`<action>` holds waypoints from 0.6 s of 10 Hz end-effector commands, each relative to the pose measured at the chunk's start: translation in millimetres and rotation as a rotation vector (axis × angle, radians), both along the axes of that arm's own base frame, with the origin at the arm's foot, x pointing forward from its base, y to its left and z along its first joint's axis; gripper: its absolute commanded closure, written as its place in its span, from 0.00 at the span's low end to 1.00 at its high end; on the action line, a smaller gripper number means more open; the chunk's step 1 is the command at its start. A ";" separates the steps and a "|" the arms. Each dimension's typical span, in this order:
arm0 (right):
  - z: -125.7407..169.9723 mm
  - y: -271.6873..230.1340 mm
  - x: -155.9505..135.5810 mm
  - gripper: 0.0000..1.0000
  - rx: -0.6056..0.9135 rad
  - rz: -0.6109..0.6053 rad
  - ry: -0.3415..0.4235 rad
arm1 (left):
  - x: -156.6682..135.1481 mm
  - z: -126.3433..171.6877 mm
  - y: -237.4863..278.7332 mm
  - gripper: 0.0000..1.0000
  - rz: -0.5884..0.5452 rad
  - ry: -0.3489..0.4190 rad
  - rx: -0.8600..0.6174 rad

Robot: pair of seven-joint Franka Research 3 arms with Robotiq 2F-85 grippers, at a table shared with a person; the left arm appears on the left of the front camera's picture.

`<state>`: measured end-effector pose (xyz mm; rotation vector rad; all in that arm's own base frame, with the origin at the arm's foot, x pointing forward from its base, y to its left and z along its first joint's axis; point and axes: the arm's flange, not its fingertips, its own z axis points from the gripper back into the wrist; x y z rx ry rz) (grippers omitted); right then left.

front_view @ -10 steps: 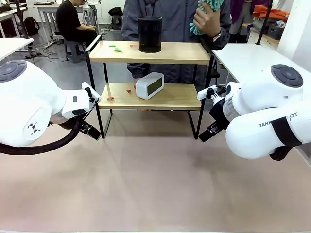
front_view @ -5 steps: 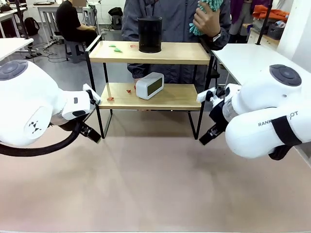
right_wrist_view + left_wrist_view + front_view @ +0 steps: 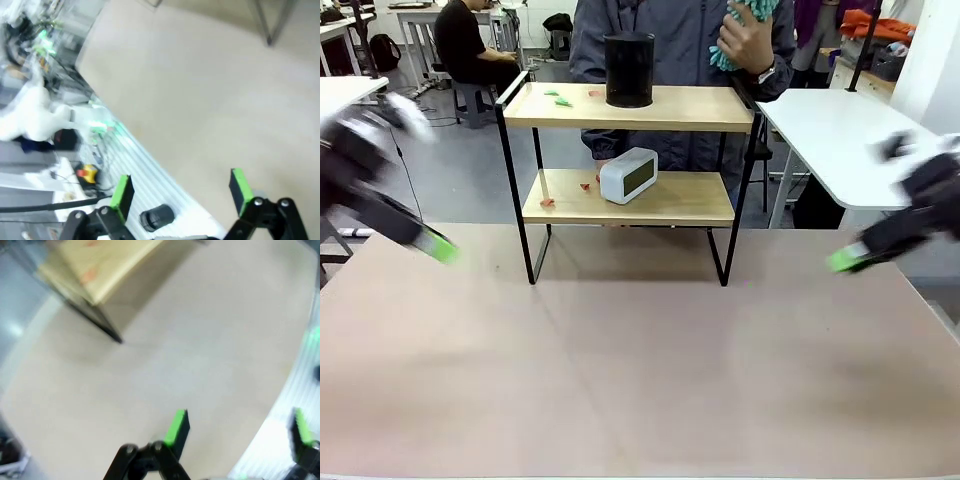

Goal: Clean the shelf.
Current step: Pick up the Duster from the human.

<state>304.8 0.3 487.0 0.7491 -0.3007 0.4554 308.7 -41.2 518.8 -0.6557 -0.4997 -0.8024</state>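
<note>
Your bench (image 3: 640, 380) is a wide beige top. The shelf (image 3: 680, 108) stands at the middle of its far edge, with a person (image 3: 680, 40) right behind it. The left gripper (image 3: 239, 432) hangs blurred over the bench's left edge with its claw spread apart, gripping nothing. The right gripper (image 3: 181, 192) is likewise spread and bare over the right edge. A black cylinder (image 3: 629, 70) stands on the top board and a white clock (image 3: 628, 176) on the lower one. The person's raised hand holds a teal cloth (image 3: 720, 58). Green scraps (image 3: 558, 99) lie near the top board's left end, and red scraps (image 3: 586, 186) lie left of the clock.
</note>
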 end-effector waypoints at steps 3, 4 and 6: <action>-41.5 -244.3 -94.0 0.00 0.540 -0.777 0.101 | -39.4 -60.4 232.6 0.00 0.757 0.067 -0.543; -74.7 -264.7 -116.4 0.00 0.659 -0.929 0.108 | -46.6 -100.8 261.9 0.00 0.860 0.163 -0.648; -44.3 -251.8 -132.9 0.00 0.373 -0.616 0.137 | -74.8 -57.1 262.8 0.00 0.606 0.104 -0.400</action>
